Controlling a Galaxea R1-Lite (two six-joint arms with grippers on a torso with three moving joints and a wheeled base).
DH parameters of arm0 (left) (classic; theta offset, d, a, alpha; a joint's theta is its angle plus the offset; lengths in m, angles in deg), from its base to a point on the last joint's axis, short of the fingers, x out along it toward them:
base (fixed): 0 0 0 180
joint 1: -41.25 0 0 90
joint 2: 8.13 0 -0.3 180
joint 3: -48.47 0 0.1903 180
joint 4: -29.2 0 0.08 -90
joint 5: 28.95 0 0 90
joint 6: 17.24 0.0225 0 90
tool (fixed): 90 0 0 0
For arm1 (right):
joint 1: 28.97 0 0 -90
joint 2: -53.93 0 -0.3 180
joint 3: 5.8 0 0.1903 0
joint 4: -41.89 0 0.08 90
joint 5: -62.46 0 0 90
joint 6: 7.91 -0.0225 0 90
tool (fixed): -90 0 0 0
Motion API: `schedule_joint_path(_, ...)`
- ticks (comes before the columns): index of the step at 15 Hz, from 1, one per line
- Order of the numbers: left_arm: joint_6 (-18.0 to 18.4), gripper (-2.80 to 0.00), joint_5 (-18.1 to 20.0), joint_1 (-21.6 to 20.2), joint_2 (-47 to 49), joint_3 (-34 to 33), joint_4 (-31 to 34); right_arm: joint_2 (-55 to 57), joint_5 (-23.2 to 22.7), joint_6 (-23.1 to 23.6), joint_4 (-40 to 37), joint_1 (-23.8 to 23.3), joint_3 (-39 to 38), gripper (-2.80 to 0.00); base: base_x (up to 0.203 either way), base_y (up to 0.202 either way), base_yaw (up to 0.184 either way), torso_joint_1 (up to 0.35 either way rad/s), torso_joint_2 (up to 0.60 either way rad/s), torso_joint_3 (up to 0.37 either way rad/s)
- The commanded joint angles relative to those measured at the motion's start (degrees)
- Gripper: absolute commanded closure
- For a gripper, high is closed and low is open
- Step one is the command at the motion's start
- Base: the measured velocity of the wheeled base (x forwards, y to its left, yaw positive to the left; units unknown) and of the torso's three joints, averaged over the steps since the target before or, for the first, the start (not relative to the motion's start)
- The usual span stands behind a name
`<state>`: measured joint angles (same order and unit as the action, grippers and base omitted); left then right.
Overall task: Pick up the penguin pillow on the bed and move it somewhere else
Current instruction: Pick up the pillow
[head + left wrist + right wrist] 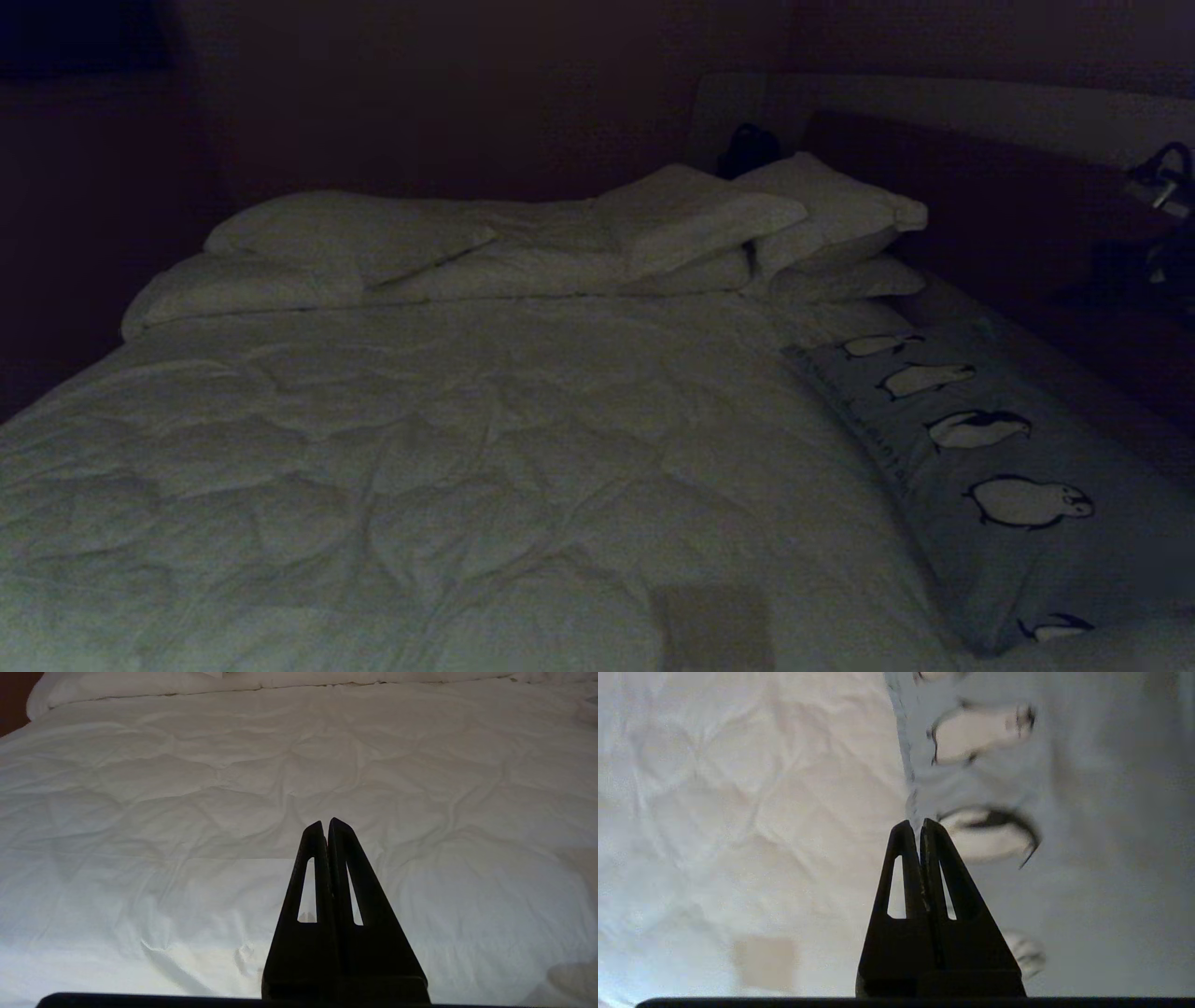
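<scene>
- The bed point(448, 439) is lying under a wrinkled white quilted duvet point(392, 485), which is covering nearly all of the top.
- Plain white pillows point(653, 233) are sitting stacked along the head edge, with a dark, pale-edged headboard point(934, 107) standing behind them.
- The penguin pillow point(1018, 485) is lying flat on the duvet along the bed's right edge, its long side running with that edge from near the foot up toward the white pillows.
- A row of black-and-white penguins is running down its grey-blue face; a line of small writing is following its inner long edge, too small to read.
- Neither arm is showing in the head view.
- The right gripper point(921, 823) is hanging over the pillow's inner long edge, where grey-blue fabric is meeting white duvet; its fingers point(943, 868) are pressed together.
- Whether any pillow fabric is caught between the tips: I cannot tell from the right wrist view.
- The left gripper point(325, 822) is pointing out over bare duvet toward the head end, fingers pressed together with nothing between them.
- A small pale tan patch point(714, 627) is showing on the duvet near the foot edge; what it is, I cannot tell.
- A dark object point(747, 149) is sitting behind the white pillows, too dim to identify.
</scene>
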<state>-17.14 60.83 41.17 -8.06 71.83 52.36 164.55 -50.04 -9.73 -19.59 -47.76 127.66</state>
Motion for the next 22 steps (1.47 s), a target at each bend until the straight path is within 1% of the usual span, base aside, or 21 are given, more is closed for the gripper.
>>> schedule_joint_path(1,0.0,0.0,0.0,0.0,0.0,0.0,0.0,-1.0,10.9,-24.5,-8.6,2.8,0.0,0.0,0.0,0.0,0.0,0.0,0.0,0.0)
schedule_joint_path(3,0.0,0.0,0.0,0.0,0.0,0.0,0.0,-2.5,10.5,-26.9,-11.9,4.9,0.0,0.0,0.0,0.0,0.0,0.0,0.0,0.0)
schedule_joint_path(5,0.0,0.0,0.0,0.0,0.0,0.0,0.0,-4.5,7.0,-29.6,-16.5,6.5,0.0,0.0,0.0,0.0,0.0,0.0,0.0,0.0)
schedule_joint_path(6,0.0,0.0,0.0,0.0,0.0,0.0,-0.1,-5.5,5.3,-30.0,-19.4,7.1,0.0,0.0,0.0,0.0,0.0,0.0,0.0,0.0)
schedule_joint_path(8,0.0,0.0,0.0,0.0,0.0,0.0,0.0,-7.1,2.8,-30.1,-25.4,7.6,0.0,0.0,0.0,0.0,0.0,0.0,0.0,0.0)
schedule_joint_path(12,0.0,0.0,0.0,0.0,0.0,0.0,-0.1,-9.2,2.5,-29.6,-36.5,7.8,0.1,0.0,0.0,0.0,0.0,0.0,0.0,0.0)
schedule_joint_path(13,0.0,0.0,0.0,0.0,0.0,0.0,-0.1,-10.1,2.5,-29.2,-38.7,7.8,0.1,0.0,0.0,0.0,0.0,0.0,0.0,0.0)
schedule_joint_path(14,0.0,0.0,0.0,0.0,0.0,0.0,0.0,-10.3,2.5,-28.9,-39.0,7.8,0.1,0.0,0.0,0.0,0.0,0.0,0.0,0.0)
schedule_joint_path(15,0.0,0.0,0.0,0.0,0.0,0.0,0.0,-11.6,2.5,-26.7,-41.4,7.8,0.0,0.0,0.0,0.0,0.0,0.0,0.0,0.0)
schedule_joint_path(16,0.0,0.0,0.0,0.0,0.0,0.0,0.0,-14.7,2.3,-22.8,-44.6,7.8,-0.2,0.0,0.0,0.0,0.0,0.0,0.0,0.0)
schedule_joint_path(18,0.0,0.0,0.0,0.0,0.0,0.0,-0.1,-20.3,1.2,-13.5,-49.5,7.7,-1.5,0.0,0.0,0.0,0.0,0.0,0.0,0.0)
schedule_joint_path(21,0.0,0.0,0.0,0.0,0.0,0.0,0.0,-30.6,0.0,-0.5,-51.2,7.7,-7.7,0.0,0.0,0.0,0.0,0.0,0.0,0.0)
schedule_joint_path(22,0.0,0.0,0.0,0.0,0.0,0.0,0.0,-34.0,-0.2,3.0,-51.3,7.7,-10.0,0.0,0.0,0.0,0.0,0.0,0.0,0.0)
